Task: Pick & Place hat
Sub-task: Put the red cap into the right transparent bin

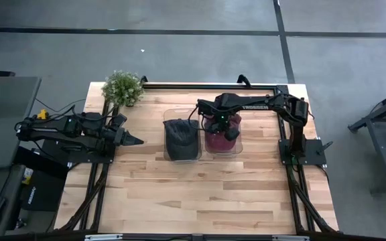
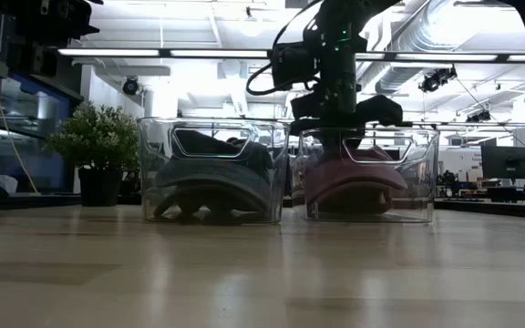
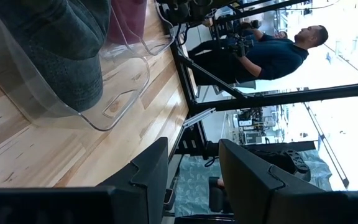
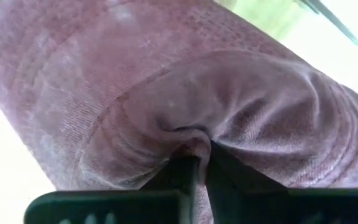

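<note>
- Wooden counter point(image 1: 200, 194) lies bare on the near side, two clear bins side by side at mid-board.
- Right tool point(image 4: 202, 163) sits down inside the right bin point(image 2: 368, 173), nearly shut, pinching a fold of the maroon hat point(image 4: 166, 93).
- Dark hat point(image 1: 181, 136) rests in the neighbouring bin point(image 2: 212, 170).
- Letting go and drawing back look still ahead; bin walls crowd the tool, open above.
- Left tool point(image 3: 191, 180) waits half-open and empty, well off beside the plant point(image 1: 122, 87).
</note>
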Available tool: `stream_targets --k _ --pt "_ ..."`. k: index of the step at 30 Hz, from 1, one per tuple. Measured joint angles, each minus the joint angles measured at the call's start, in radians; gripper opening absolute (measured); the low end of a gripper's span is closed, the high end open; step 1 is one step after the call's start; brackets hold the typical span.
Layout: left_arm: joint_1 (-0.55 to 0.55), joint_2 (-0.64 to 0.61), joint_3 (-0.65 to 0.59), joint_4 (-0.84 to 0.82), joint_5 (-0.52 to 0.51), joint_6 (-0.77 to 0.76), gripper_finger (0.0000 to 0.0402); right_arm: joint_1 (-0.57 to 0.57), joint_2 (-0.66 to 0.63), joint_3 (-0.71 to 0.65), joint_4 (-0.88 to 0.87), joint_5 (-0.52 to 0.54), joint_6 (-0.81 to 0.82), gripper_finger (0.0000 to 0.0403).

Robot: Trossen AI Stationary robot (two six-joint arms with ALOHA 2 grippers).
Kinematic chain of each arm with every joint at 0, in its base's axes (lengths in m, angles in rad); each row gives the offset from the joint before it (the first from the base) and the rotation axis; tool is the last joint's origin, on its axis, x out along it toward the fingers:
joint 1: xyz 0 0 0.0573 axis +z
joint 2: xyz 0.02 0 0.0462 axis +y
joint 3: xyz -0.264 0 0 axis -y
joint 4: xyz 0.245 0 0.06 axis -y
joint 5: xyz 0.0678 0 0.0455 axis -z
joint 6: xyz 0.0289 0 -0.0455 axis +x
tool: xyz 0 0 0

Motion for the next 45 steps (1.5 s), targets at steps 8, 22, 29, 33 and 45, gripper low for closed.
stream_targets --k 8,22,29,33,45 --pt "0.000 0.000 0.000 0.000 -0.001 0.000 0.0137 -0.001 -0.001 0.002 0.001 -0.031 0.148 0.0122" --pt "0.000 0.000 0.000 0.000 -0.004 0.000 0.0137 0.000 -0.056 0.138 -0.068 0.194 0.191 0.0281" --pt "0.000 0.000 0.000 0.000 -0.004 0.000 0.0137 0.007 -0.091 0.215 -0.126 0.333 0.330 0.0271" --pt "0.000 0.000 0.000 0.000 -0.003 0.000 0.0137 0.003 -0.125 0.265 -0.248 0.279 0.627 0.0265" --pt "0.000 0.000 0.000 -0.009 -0.002 0.017 0.0137 -0.010 -0.461 -0.082 -0.113 0.050 0.915 0.0167"
